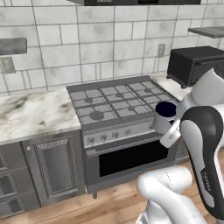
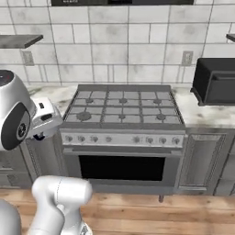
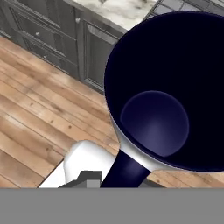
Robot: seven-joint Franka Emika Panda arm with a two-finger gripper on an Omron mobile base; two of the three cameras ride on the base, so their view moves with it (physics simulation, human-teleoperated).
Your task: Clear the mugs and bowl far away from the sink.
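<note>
Currently mid-carry: the gripper is clamped on a mug, jaws nearly closed, apparently pinching the handle. In the left base view the mug hangs in the air just in front of the stove, at its near right corner, above the oven door, not resting on anything. In the hand view the mug sits right at the camera, dark navy inside, floor boards and cabinet doors behind it.

Orientation: mug is roughly upright, mouth opening up, long axis near vertical with maybe a slight tilt. Handle side is toward the gripper.

Step, as a judgement: transport phase of one mug, pick done, placement not yet done. No sink in these views, so the base looks well away from it already. Next move probably calls for reaching a free counter patch, e.g. the marble counter left of the stove, lowering the mug level until its base touches, then releasing. Risk: handle pinch could let the mug swing or slip.
</note>
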